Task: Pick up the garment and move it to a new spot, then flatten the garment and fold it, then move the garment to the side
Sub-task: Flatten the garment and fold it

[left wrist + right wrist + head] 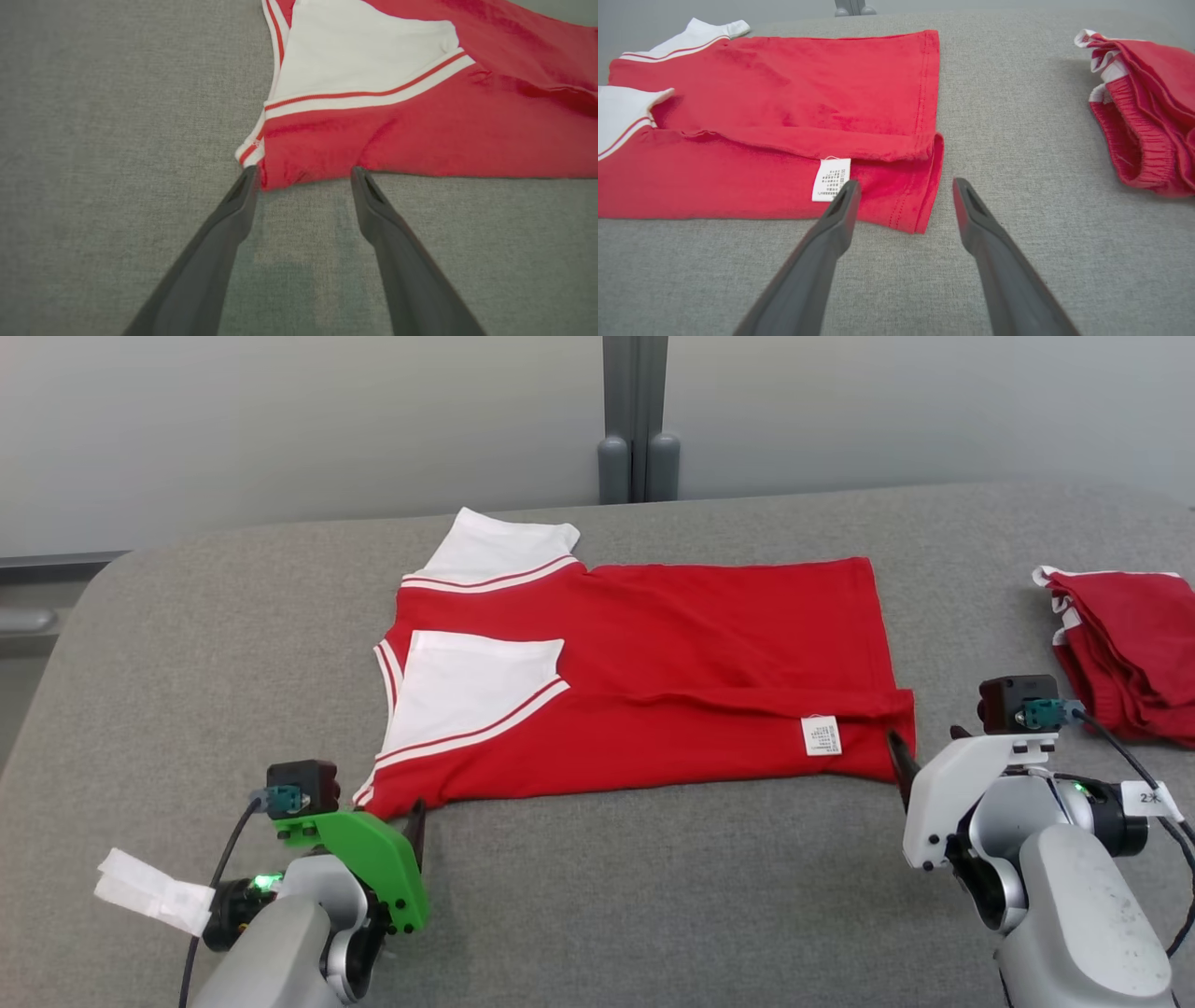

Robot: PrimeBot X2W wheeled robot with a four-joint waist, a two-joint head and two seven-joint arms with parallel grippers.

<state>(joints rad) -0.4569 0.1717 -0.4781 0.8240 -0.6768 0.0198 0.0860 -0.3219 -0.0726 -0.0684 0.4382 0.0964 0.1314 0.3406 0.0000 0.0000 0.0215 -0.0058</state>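
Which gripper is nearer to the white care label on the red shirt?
Right. The right gripper stands open at the hem corner, one finger beside the care label. The left gripper stands open at the opposite, sleeve-end corner of the red shirt.

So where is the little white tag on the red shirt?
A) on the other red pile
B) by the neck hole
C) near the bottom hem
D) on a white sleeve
C: the white tag lies on the red shirt close to its hem, at the end away from the white sleeves.
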